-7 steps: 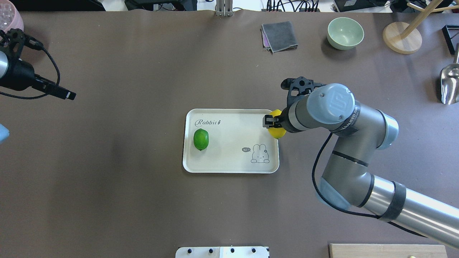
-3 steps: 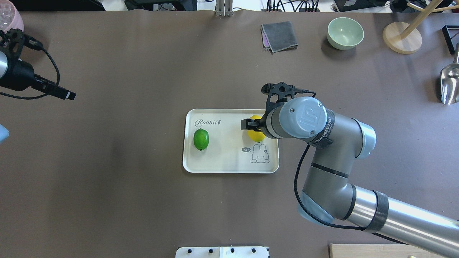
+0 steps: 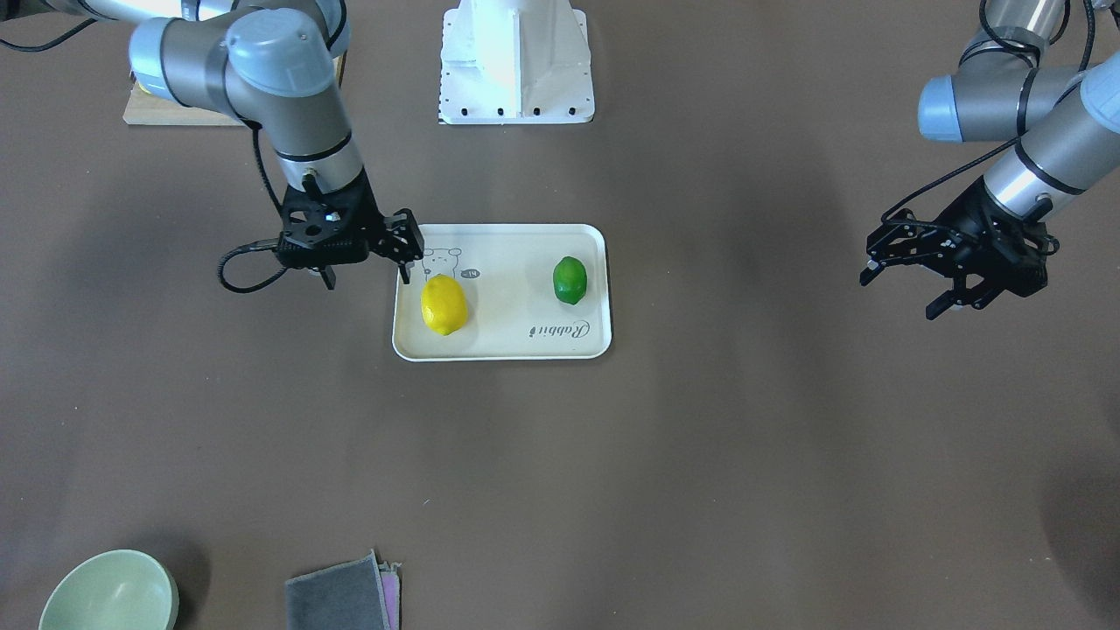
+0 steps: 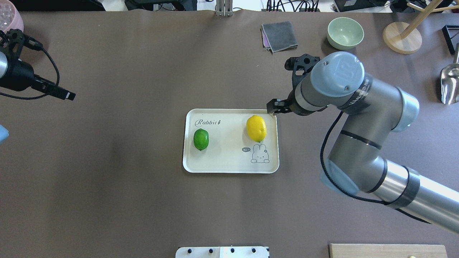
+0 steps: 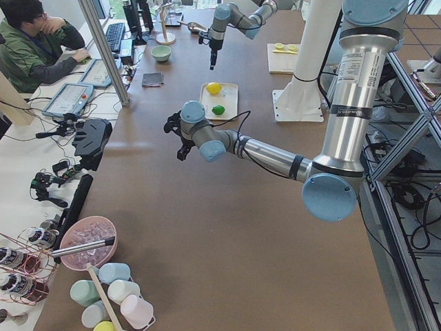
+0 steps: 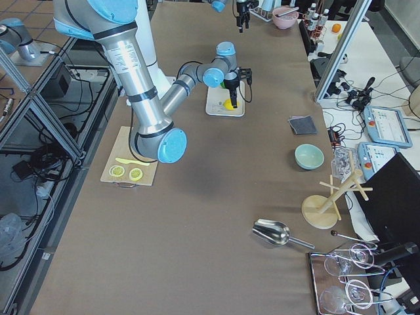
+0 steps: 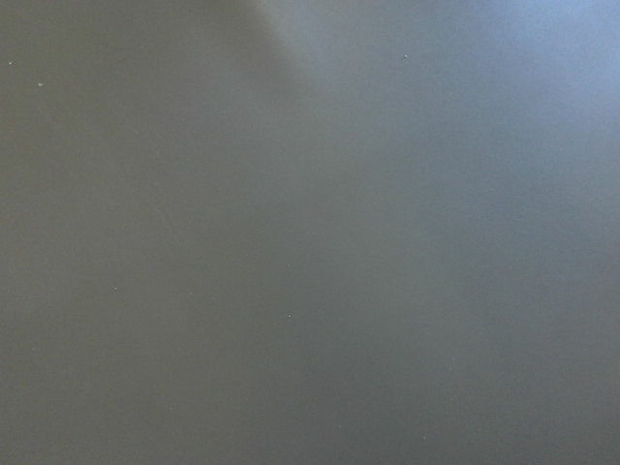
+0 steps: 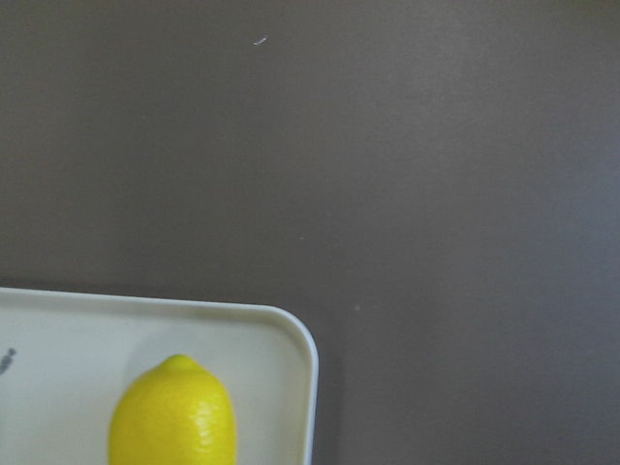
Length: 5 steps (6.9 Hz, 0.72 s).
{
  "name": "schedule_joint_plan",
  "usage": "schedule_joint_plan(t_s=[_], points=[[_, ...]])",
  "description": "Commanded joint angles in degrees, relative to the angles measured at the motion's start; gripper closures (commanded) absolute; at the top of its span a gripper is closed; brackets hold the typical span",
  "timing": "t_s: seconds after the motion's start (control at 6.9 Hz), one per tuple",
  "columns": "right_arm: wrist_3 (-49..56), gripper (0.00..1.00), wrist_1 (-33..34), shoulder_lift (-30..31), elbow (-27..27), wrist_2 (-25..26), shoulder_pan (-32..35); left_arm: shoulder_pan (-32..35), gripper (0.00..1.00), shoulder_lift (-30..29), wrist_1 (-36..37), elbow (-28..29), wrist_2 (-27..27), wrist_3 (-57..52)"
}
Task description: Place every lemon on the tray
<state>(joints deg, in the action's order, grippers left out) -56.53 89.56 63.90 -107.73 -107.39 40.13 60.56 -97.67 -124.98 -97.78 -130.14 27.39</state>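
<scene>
We record the yellow lemon (image 4: 256, 128) on the tray (image 4: 229, 165), right end; green lemon (image 4: 201, 139), left end. We find the right gripper (image 3: 367, 275) spread, empty, by the tray's far right corner; left gripper (image 3: 899, 296) spread, empty, well left.

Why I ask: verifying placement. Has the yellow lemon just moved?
Yes: the yellow lemon went left, from the tray's right rim to above the rabbit drawing.

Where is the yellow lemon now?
In the overhead view, the yellow lemon lies in the right half of the tray, above the rabbit drawing; the green lemon sits apart to its left.
</scene>
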Motion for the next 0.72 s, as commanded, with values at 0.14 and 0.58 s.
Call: schedule_joint_plan(t_s=[0.14,0.58], points=[[32.2,0.0,7.5,14.0,-9.1,-10.9,19.6,3.1,0.02,1.9,0.8,-0.1,-2.3,-5.0],[60.5,0.0,9.9,27.6,-7.2,-16.5,38.1,17.4,0.02,3.9,17.2,-0.2,-6.4,-32.9]])
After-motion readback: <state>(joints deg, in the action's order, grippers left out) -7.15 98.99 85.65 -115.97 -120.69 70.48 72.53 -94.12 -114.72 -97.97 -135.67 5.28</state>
